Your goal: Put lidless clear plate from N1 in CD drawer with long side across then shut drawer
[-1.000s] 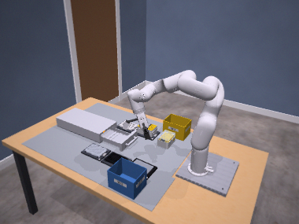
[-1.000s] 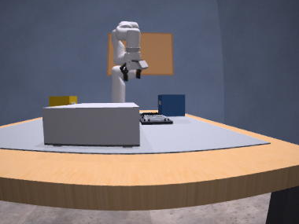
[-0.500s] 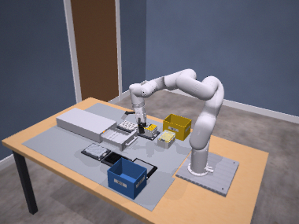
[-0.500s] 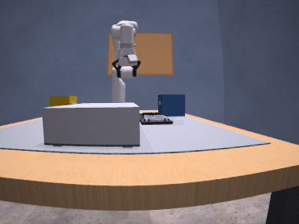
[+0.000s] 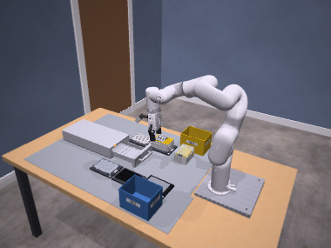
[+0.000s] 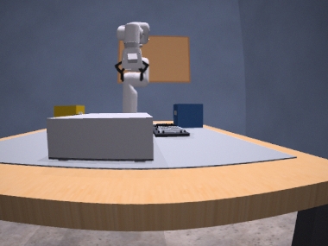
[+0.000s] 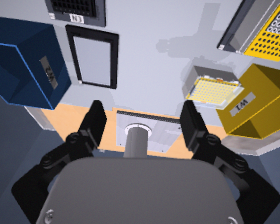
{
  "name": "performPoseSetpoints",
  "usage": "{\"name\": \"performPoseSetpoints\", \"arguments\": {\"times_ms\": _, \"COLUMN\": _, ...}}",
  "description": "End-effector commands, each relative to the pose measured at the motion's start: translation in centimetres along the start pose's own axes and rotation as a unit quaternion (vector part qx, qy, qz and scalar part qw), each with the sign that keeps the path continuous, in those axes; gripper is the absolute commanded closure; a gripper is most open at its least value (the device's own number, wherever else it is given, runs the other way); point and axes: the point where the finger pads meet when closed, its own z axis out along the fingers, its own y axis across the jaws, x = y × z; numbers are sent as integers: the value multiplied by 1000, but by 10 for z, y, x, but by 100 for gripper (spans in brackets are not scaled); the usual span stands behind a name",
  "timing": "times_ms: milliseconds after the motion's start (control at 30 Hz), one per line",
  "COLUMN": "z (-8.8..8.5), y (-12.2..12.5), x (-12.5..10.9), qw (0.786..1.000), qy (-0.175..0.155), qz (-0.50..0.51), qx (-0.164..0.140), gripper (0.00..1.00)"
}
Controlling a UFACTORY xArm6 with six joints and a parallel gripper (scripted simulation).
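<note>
With the gripper [image 5: 152, 133] spread wide and empty near the cooler's open drawer [image 5: 131, 152], and the clear plate [image 5: 105, 168] apparently lying in its nest on the worktop [image 5: 272, 177] beyond the blue bin [image 5: 140, 197], it should centre squarely over the plate, descend level and grip its sides low

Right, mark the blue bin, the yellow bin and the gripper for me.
blue bin [image 5: 138, 199], top view, on its front wall.
yellow bin [image 5: 194, 139], top view, on its side wall facing the camera.
gripper [image 7: 144, 120], wrist view, midway between its open fingertips, holding nothing.
</note>
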Motion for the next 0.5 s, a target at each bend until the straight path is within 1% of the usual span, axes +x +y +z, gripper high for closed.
{"name": "performPoseSetpoints", "arguments": {"times_ms": 0, "z": -8, "y": 15, "x": 11, "qw": 999, "qy": 16, "qz": 27, "qx": -5, "gripper": 0}}
{"name": "performPoseSetpoints", "arguments": {"times_ms": 33, "z": -8, "y": 15, "x": 11, "qw": 999, "qy": 16, "qz": 27, "qx": -5, "gripper": 0}}
{"name": "performPoseSetpoints", "arguments": {"times_ms": 200, "z": -18, "y": 35, "x": 22, "qw": 994, "qy": 50, "qz": 94, "qx": -12, "gripper": 0}}
{"name": "performPoseSetpoints", "arguments": {"times_ms": 267, "z": -21, "y": 42, "x": 26, "qw": 994, "qy": 50, "qz": 94, "qx": -12, "gripper": 0}}
{"name": "performPoseSetpoints", "arguments": {"times_ms": 467, "z": -21, "y": 42, "x": 26, "qw": 994, "qy": 50, "qz": 94, "qx": -12, "gripper": 0}}
